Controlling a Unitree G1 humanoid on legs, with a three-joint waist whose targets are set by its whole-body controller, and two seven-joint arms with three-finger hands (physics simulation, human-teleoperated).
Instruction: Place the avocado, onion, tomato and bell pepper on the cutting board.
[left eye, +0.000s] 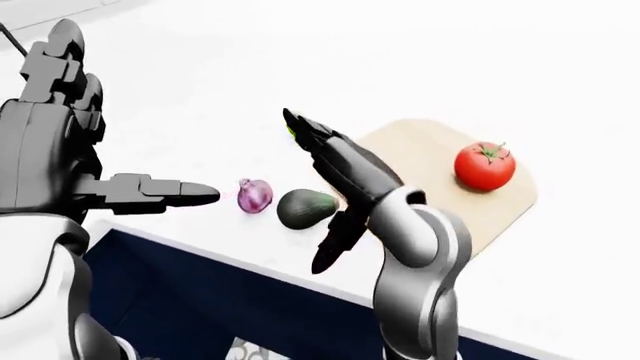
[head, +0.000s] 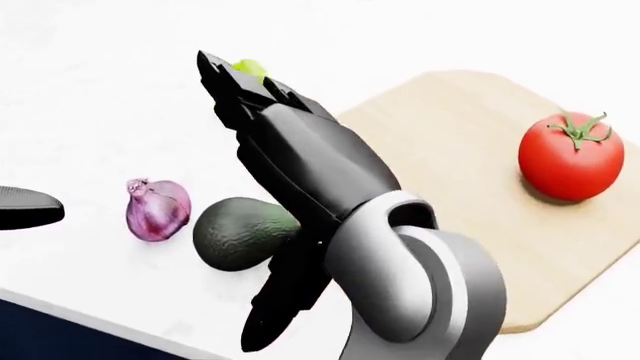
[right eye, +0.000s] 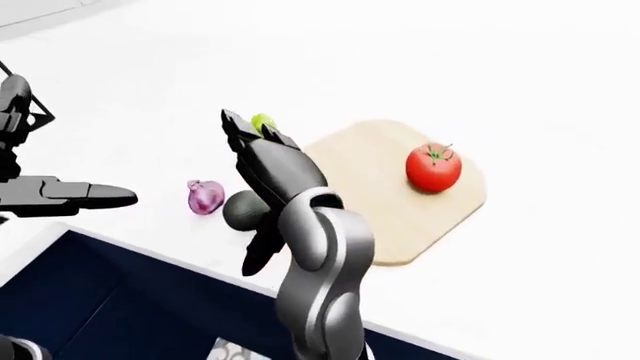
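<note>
Here my right hand (head: 290, 161) hangs over the white table (head: 90, 97) with fingers (head: 225, 82) spread, gripping nothing, hiding most of the bell pepper (head: 249, 69). My left hand (left eye: 60, 142) is open too. The tomato (head: 571, 157) sits on the cutting board (head: 460, 150); the onion (head: 157, 209) and avocado (head: 238, 232) lie beside each other off it.

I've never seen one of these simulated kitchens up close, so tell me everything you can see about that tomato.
The tomato is round, glossy red and whole, with a small green stem and leafy cap pointing up and to the view's right. It sits upright on the pale wooden cutting board, near the board's right edge in the head view, casting a soft shadow beneath it. Nothing else touches it: the right hand is off to its left, well apart.
</note>
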